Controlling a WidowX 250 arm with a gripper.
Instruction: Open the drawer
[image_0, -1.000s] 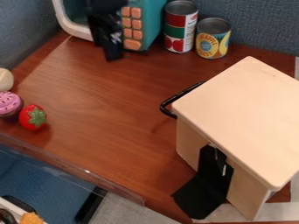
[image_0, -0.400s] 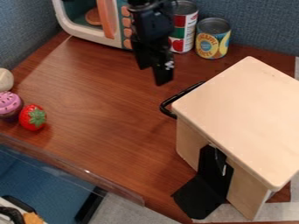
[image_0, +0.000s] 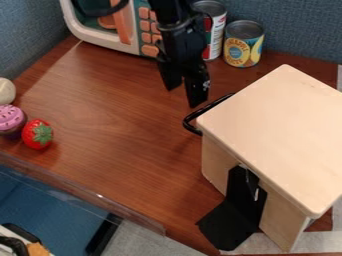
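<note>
The gripper (image_0: 185, 94) has moved off the toy microwave (image_0: 100, 41) and down across the view—its tips are now near the upper end of the black handle (image_0: 188, 121). The arm (image_0: 168, 11) partly hides the red-and-green can (image_0: 216, 41), fully visible at first—and the microwave's orange bar (image_0: 121, 27) has come into view.

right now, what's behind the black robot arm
Past the arm you can see part of a labelled tin can and the toy microwave's button panel. Some of the can's label and the microwave's side are covered, so anything else there can't be seen.
</note>
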